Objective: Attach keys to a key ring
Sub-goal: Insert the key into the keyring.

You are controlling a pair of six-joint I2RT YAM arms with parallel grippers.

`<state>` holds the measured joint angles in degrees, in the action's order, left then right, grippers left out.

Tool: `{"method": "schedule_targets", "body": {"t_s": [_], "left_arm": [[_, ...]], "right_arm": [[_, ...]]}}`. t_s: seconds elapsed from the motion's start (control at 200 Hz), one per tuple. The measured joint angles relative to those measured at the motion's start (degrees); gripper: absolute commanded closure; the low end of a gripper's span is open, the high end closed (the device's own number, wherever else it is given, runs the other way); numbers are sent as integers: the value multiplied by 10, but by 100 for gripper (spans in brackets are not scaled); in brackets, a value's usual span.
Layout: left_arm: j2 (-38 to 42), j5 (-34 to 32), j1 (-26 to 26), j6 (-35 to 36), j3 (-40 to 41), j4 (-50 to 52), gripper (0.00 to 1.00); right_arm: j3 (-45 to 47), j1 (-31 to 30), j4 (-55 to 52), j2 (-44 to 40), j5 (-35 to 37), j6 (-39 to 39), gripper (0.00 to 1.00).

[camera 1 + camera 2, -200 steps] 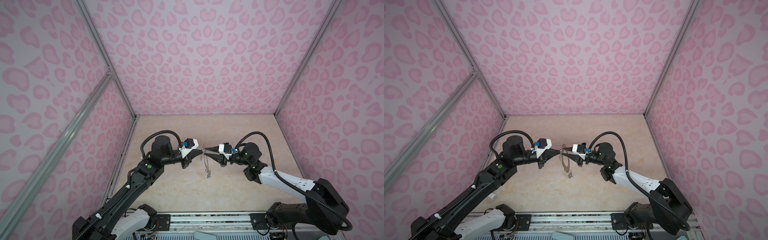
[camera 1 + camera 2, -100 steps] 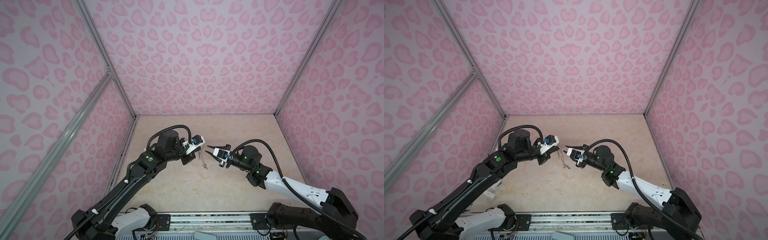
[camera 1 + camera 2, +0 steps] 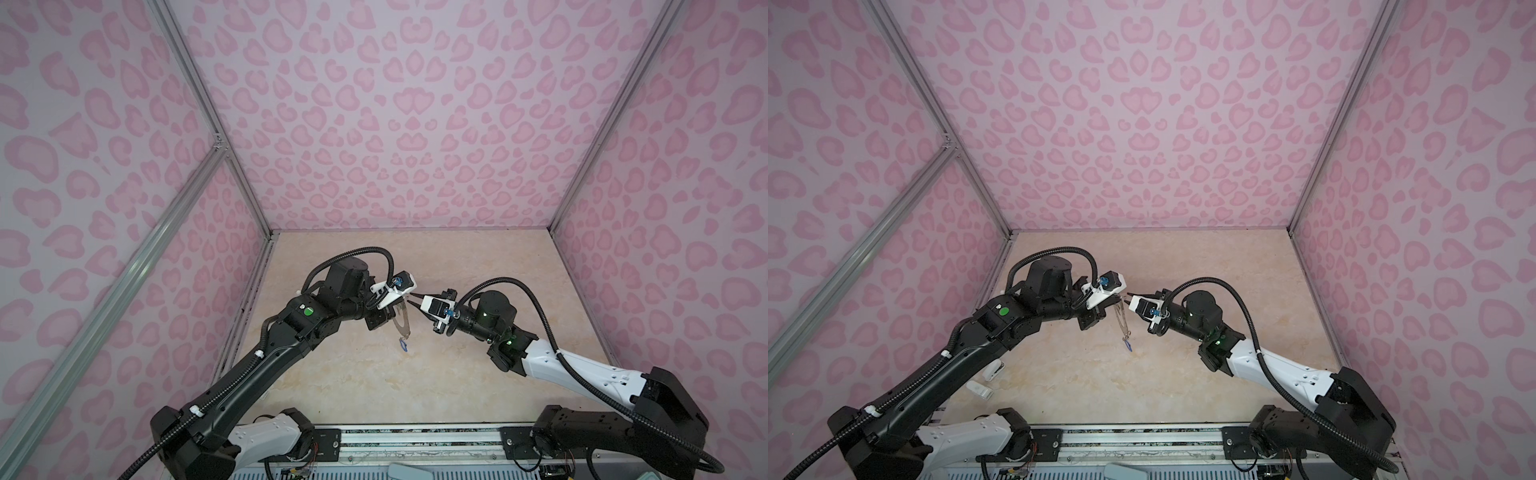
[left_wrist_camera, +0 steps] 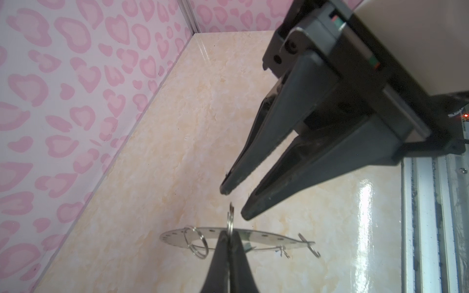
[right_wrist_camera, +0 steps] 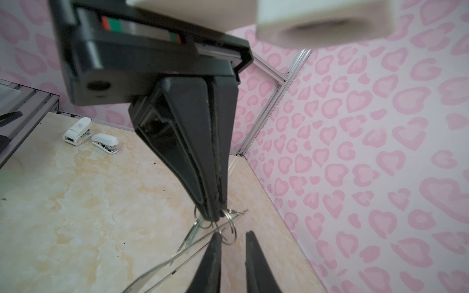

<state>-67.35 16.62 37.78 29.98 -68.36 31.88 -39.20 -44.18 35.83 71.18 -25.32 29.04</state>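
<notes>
My left gripper [image 4: 229, 234] is shut on the rim of the key ring [image 4: 264, 236], a flat grey disc with small holes, held on edge above the table. In both top views the key ring [image 3: 402, 322] [image 3: 1123, 318] hangs between the two arms, with a blue-headed key [image 3: 403, 344] [image 3: 1127, 344] dangling from its lower end. A wire loop [image 4: 230, 220] stands up from the rim at my left fingertips. My right gripper [image 5: 233, 234] is open and empty, its tips on either side of that wire loop [image 5: 229, 228]. Another wire loop [image 4: 198, 243] hangs off the rim.
Two small white staplers [image 5: 77, 130] [image 5: 105, 142] lie near the front left of the table, also seen in a top view as the staplers [image 3: 994, 370]. Pink patterned walls close in three sides, and a metal rail [image 3: 415, 436] runs along the front.
The grippers drew apart half a second ago and are close again. My left arm has turned, and the key ring hangs a little further left. My right jaws have narrowed slightly.
</notes>
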Motion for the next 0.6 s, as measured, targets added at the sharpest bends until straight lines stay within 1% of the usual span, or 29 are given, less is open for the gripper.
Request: {"method": "schedule_targets", "body": {"t_s": [0.235,0.385,0.5,0.6], "left_arm": [[-5,1,1,0,-2,12,97],[-9,5,1,0,-5,16,97],[-11,10,1,2,-11,18,97],[-12,14,1,2,-12,19,97]], "right_arm": [[0,0,5,4,-2,-6,79],[-3,0,5,7,-3,-9,81],[-10,-2,-2,10,-6,-3,85],[-11,-3,-7,12,-7,0,85]]}}
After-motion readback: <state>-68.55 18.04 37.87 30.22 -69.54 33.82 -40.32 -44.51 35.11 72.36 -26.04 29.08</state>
